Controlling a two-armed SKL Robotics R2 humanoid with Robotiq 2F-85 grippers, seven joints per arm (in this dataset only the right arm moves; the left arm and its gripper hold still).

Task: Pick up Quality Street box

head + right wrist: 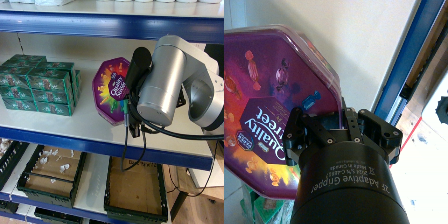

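1. The Quality Street box (111, 90) is seen tipped up on edge on the shelf (75, 127), lid facing outward.
2. The claw (341, 117) is pressed right against the box's rim, directly ahead of it.
3. Whether the claw is apart or clamped cannot be told.
4. Green boxes (40, 85) are left well aside.

The right arm (172, 82) is built of rounded, silver-grey metallic segments with smooth cylindrical joints. A black, tube-shaped wrist section (137, 67) extends from it. Black cables (150, 131) loop beneath the arm. Seen from the wrist, the right gripper (341, 131) has a glossy black cylindrical body with small silver screws and white lettering, partly legible as "Adaptive Gripper".
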